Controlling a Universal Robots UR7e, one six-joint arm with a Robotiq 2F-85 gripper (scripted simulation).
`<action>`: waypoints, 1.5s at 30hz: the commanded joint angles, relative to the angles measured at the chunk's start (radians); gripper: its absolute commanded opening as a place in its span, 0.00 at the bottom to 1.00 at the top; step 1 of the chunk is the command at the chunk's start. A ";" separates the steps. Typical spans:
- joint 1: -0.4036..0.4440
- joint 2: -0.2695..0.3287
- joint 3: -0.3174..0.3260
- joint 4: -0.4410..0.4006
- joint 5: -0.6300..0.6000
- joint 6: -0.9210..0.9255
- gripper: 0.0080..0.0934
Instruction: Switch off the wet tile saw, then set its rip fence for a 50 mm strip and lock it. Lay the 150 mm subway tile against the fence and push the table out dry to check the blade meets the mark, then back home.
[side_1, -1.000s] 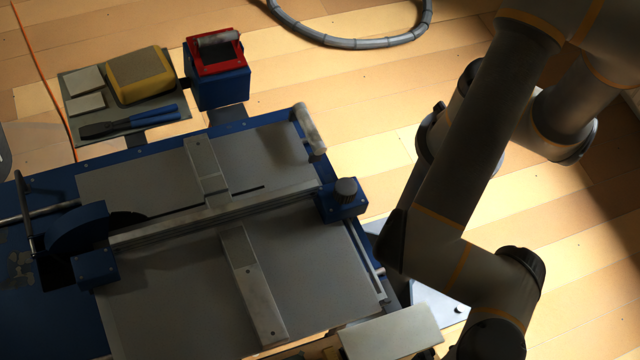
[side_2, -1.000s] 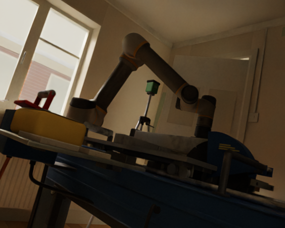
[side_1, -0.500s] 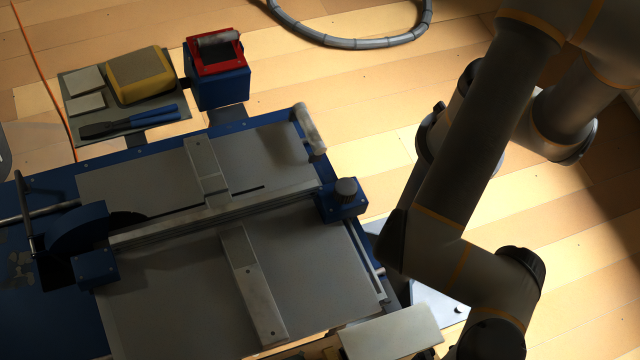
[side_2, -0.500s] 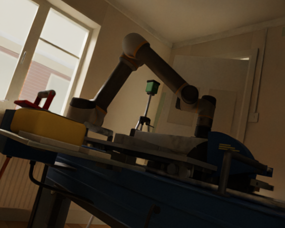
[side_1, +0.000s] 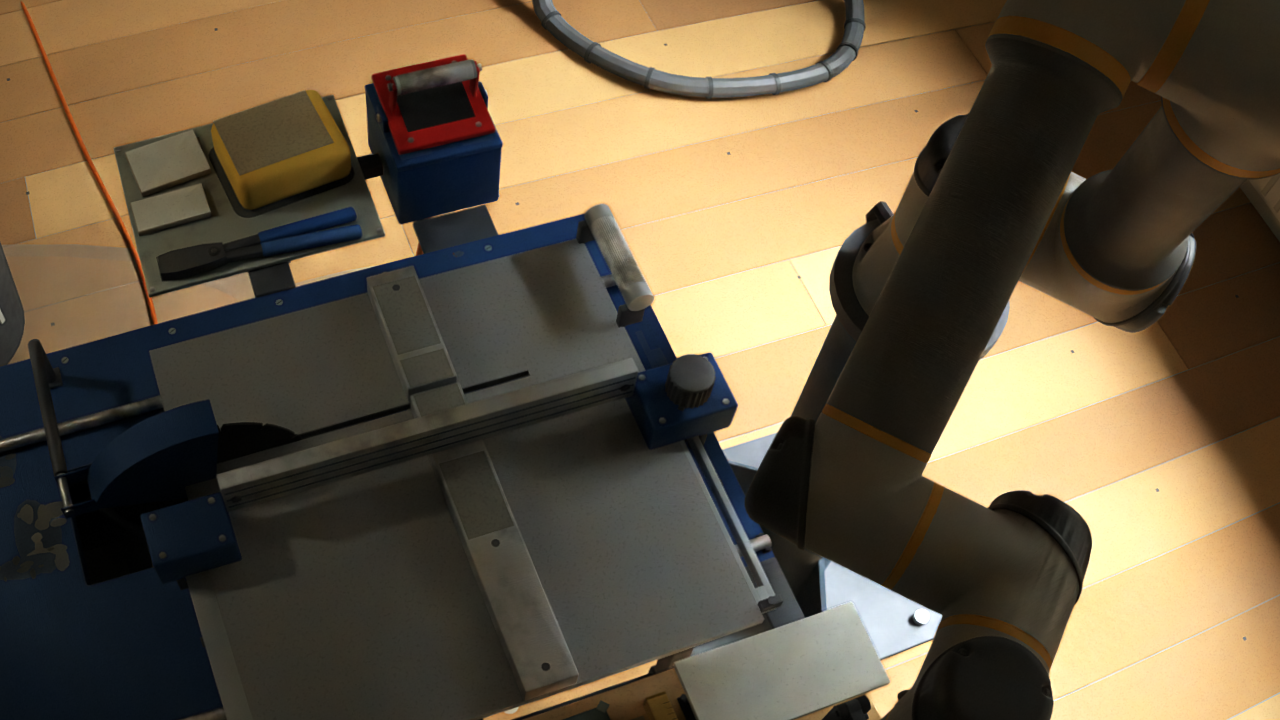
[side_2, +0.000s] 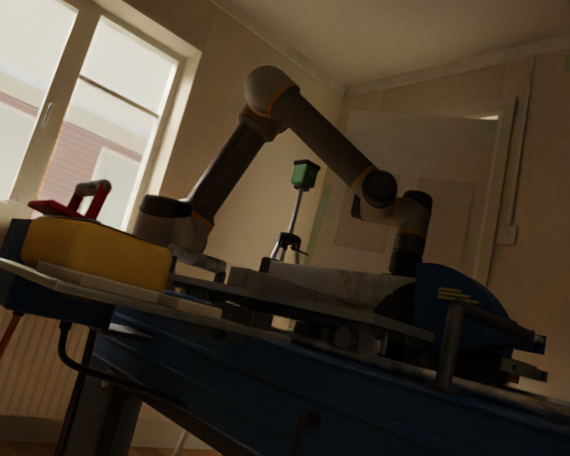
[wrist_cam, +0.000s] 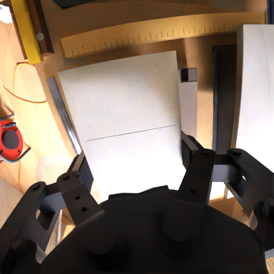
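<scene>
The white subway tile (wrist_cam: 127, 120) lies flat on a side shelf at the saw's near right corner (side_1: 779, 667). A thin pencil line crosses it. The rip fence (side_1: 421, 421) runs across the grey sliding table, with its blue lock block and black knob (side_1: 691, 381) at the right end. The blue blade guard (side_1: 152, 452) sits at the left. The red switch box (side_1: 431, 107) stands beyond the saw. My gripper (wrist_cam: 134, 158) is straight over the tile and straddles its width. It is closed on the tile's two long edges.
A tray (side_1: 242, 192) behind the saw holds a yellow sponge (side_1: 279, 148), two small tiles and blue nippers. A wooden ruler (wrist_cam: 158, 33) lies past the tile. A second white tile (wrist_cam: 255, 89) lies to its right. A grey hose (side_1: 716, 72) curls on the floor.
</scene>
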 joint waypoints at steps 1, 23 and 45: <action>0.000 0.002 0.001 -0.001 0.000 0.000 0.00; 0.000 -0.013 -0.011 0.022 0.000 0.000 0.00; 0.000 -0.049 -0.050 0.096 0.000 0.000 0.00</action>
